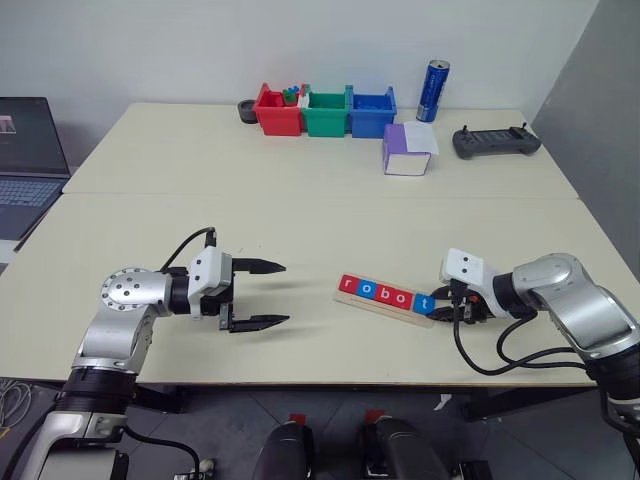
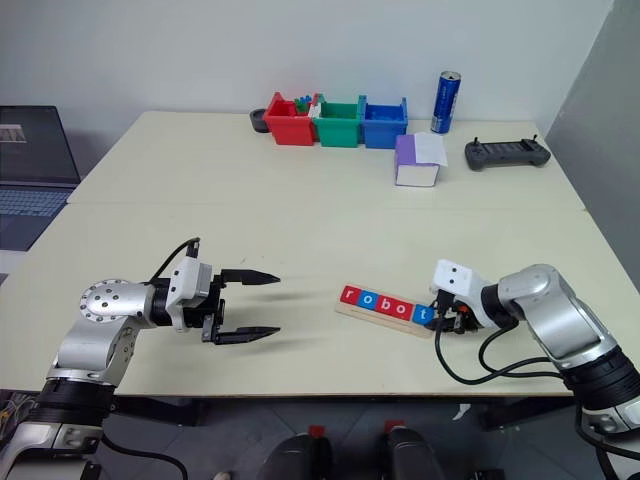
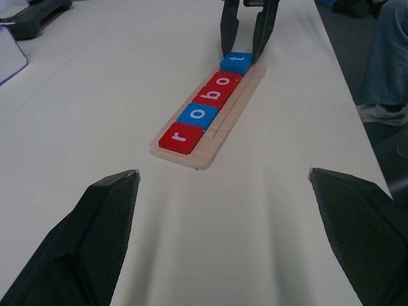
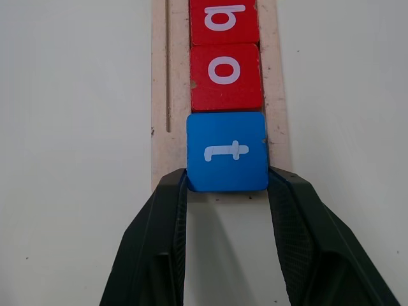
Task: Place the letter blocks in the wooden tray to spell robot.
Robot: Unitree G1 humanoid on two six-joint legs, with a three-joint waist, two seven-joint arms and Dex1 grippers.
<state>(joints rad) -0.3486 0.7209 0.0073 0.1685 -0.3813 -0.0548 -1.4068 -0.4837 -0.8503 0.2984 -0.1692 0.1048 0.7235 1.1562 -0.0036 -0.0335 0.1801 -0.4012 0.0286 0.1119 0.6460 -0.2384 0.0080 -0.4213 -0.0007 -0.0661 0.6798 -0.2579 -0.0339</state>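
While the left gripper (image 1: 262, 295) is being held over the worktop (image 1: 330, 215) with its jaws wide apart and nothing between them, the blue t block (image 4: 227, 152) is being clamped at its sides by the right gripper (image 4: 227, 182) jaws, at the near end of the wooden tray (image 3: 224, 121) (after r, o, b, o).

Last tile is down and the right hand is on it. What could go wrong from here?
1. The right hand has its fingers against both sides of the blue t block. Pulling back before opening could drag it off the wooden tray.
2. The t block sits at the tray's very end, tight against the red o block. A sideways nudge on release could skew the row.
3. The left hand hangs open nearby; sweeping it right could hit the tray.
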